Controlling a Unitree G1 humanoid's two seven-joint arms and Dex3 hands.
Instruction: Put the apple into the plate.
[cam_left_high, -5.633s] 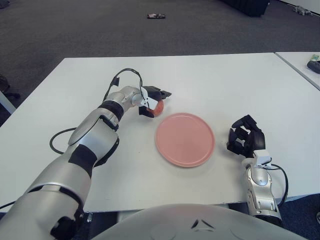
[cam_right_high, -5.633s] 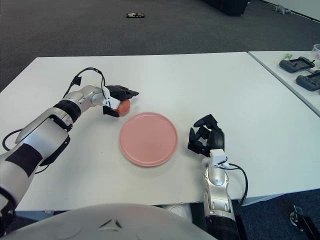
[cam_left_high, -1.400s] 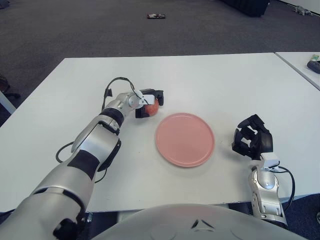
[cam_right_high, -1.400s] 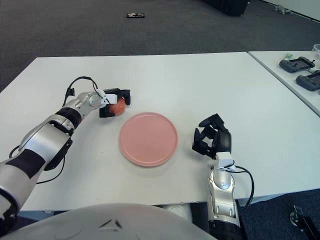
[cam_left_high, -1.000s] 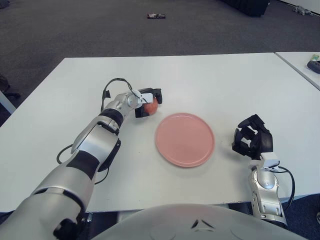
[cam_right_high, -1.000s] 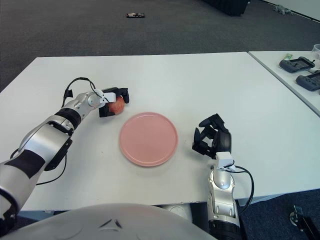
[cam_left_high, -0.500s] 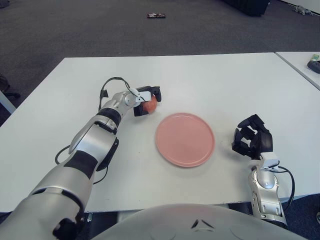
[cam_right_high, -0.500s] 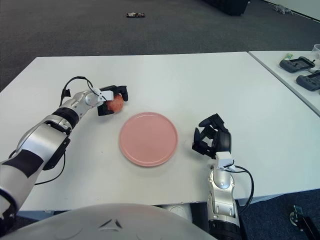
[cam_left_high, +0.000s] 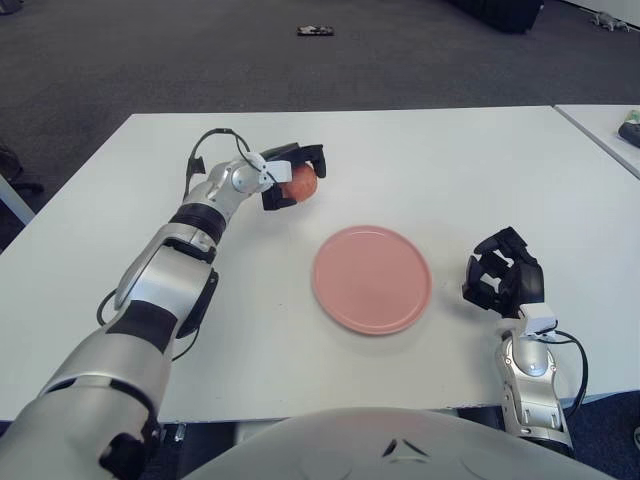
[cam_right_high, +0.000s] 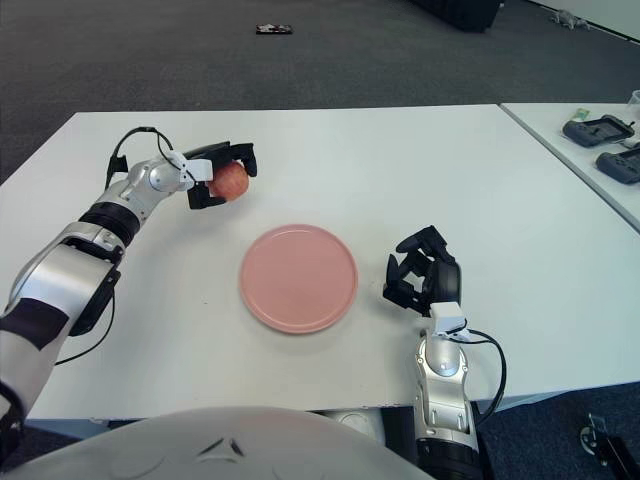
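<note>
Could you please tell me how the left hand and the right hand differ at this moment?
The left hand is shut on the apple, while the right hand holds nothing, its fingers curled. The left hand shows beyond the plate's far-left side on an outstretched arm; the right hand shows just right of the plate, near the robot's body. Both have dark fingers and show over the white table.

No writing, label, brand, number or sign can be read anywhere in either view. The small devices on the neighbouring table (cam_right_high: 600, 135), far beyond the right hand (cam_right_high: 424, 278), may carry markings, but they are too small to make out.
</note>
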